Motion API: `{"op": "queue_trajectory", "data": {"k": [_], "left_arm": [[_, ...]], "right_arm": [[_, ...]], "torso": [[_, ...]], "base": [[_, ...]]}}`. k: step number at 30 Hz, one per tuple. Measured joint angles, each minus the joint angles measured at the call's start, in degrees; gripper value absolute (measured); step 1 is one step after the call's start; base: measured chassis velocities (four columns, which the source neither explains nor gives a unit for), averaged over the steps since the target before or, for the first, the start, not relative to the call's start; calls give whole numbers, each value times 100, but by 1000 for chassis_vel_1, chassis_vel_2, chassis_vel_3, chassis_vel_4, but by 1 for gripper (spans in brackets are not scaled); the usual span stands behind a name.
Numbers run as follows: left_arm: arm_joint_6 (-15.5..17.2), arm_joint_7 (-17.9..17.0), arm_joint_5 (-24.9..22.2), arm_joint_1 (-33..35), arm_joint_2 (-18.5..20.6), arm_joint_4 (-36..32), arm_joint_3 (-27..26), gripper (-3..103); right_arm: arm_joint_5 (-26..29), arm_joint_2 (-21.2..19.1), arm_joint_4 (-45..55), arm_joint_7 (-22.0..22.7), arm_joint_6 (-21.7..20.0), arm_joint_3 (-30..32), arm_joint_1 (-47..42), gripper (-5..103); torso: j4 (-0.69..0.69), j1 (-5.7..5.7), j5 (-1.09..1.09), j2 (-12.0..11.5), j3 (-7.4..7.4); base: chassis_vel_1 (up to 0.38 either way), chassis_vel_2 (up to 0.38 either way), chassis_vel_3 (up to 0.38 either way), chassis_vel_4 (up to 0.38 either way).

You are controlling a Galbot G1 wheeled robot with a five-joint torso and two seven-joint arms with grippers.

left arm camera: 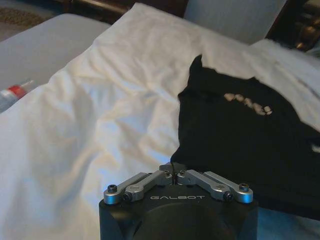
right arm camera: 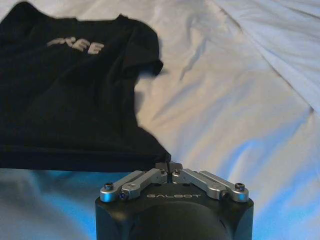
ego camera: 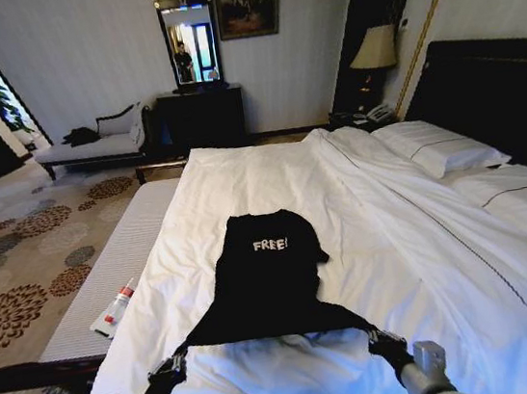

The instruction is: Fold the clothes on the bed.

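Observation:
The clothes are one black T-shirt (ego camera: 269, 274) with white "FREE" lettering, lying flat on the white bed (ego camera: 414, 235), collar end away from me. Its near hem is pulled taut between my two grippers. My left gripper (ego camera: 174, 362) is shut on the hem's left corner, and in the left wrist view the left gripper (left arm camera: 172, 170) pinches the edge of the black T-shirt (left arm camera: 240, 135). My right gripper (ego camera: 379, 337) is shut on the right corner. In the right wrist view the right gripper (right arm camera: 169, 166) meets on the corner of the T-shirt (right arm camera: 70, 100).
A grey bench (ego camera: 117, 265) runs along the bed's left side with a red-and-white tube (ego camera: 115, 309) on it. White pillows (ego camera: 437, 150) lie against the dark headboard (ego camera: 492, 89) at the right. A chaise (ego camera: 96, 141) and dark cabinet (ego camera: 200, 118) stand by the far wall.

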Motion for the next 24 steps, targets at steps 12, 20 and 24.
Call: {"op": "queue_trajectory", "data": {"k": [12,20,24], "left_arm": [[-89,13,159,869,-98,68,-154,0],[-258,27,309,1424,-120,90,-266,0],[-306,18,399,1631,-138,141,-249,0]], "right_arm": [[20,6,197,25,-189,-104,-616,0],[66,-87,273,-36,-506,-170,-858,0],[88,-113,293,-61,-649,-222,-953,0]], "torso": [[0,0,1,0,0],[0,0,1,0,0],[0,0,0,0,0]], "base": [[0,0,0,0],[0,0,0,0],[0,0,0,0]]}}
